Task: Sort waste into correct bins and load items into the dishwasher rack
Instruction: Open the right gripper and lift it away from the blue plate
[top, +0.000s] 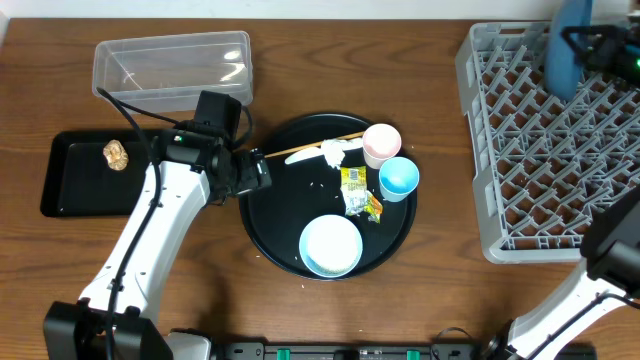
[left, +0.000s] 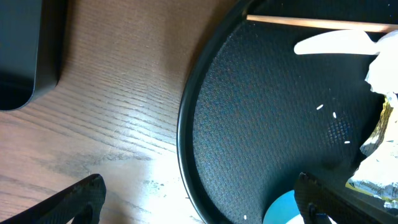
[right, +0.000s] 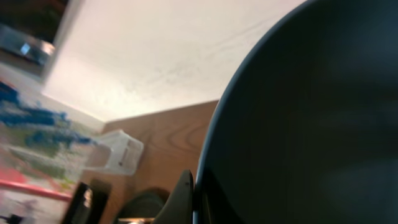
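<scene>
The large dark-blue bowl fills the right wrist view. The right end effector is pressed together on its rim and holds it in the air over the far part of the dishwasher rack. The bowl stands on edge. From overhead it shows as a narrow strip whose long axis runs from far to near. I cannot tell which way its hollow faces.

The grey rack sits at the right of the tabletop. At the far left lies the clear tub. Just nearer, the black rectangular tray holds the brown food lump.

The round black tray in the middle carries:
- the white bowl, mouth up at its near side
- the pink cup and the light-blue cup, side by side at its right, both mouth up
- the crumpled tissue, just left of the pink cup
- the yellow-green wrapper, between the cups and the white bowl, its long axis running roughly far to near
- a few rice grains on the bare floor of the tray
- a thin wooden stick across the far side, its right end near the pink cup

The left end effector is spread wide and holds nothing. It hovers over the round tray's left rim. The rice grains and the wrapper lie ahead of it toward the tray's middle. The lump in the rectangular tray lies well apart behind it.
</scene>
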